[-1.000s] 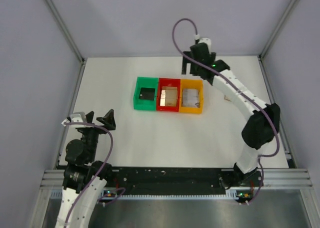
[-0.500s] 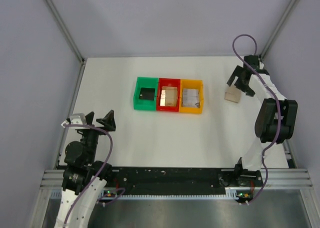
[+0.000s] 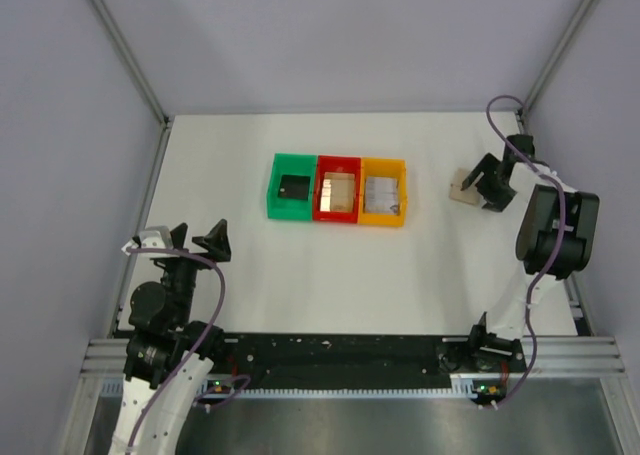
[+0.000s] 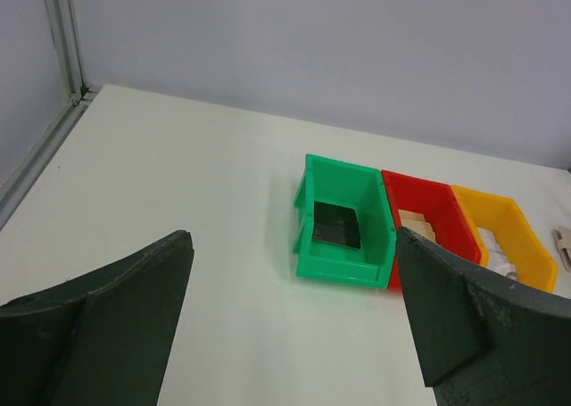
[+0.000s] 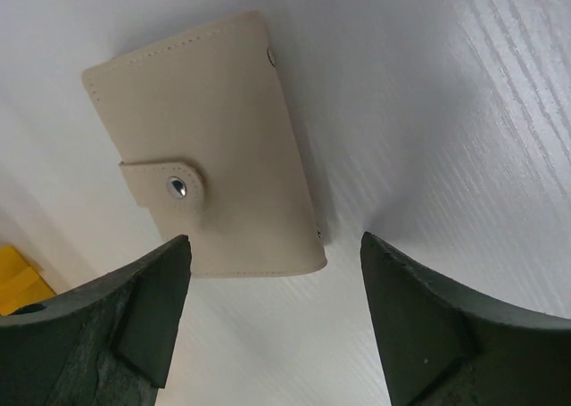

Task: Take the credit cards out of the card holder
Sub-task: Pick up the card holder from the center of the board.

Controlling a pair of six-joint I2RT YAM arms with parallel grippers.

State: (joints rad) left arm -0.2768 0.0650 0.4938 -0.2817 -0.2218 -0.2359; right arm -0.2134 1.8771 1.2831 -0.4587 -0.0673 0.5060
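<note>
The tan card holder [image 3: 461,188] lies flat and snapped shut on the white counter [image 3: 300,275], toward its right side and well apart from the row of three bins. The right end effector [image 3: 480,186] hangs just over its near end, closing: in the right wrist view its two dark fingers [image 5: 116,317] stand wide on either side of the holder's lower edge and touch nothing. The green bin [image 3: 271,190] holds a dark flat card [image 3: 295,186], the red bin [image 3: 318,190] a tan one, and the orange bin [image 3: 403,190] a silvery one. The left end effector [image 3: 188,240] hovers over the near left of the counter, jaws spread wide and empty.
</note>
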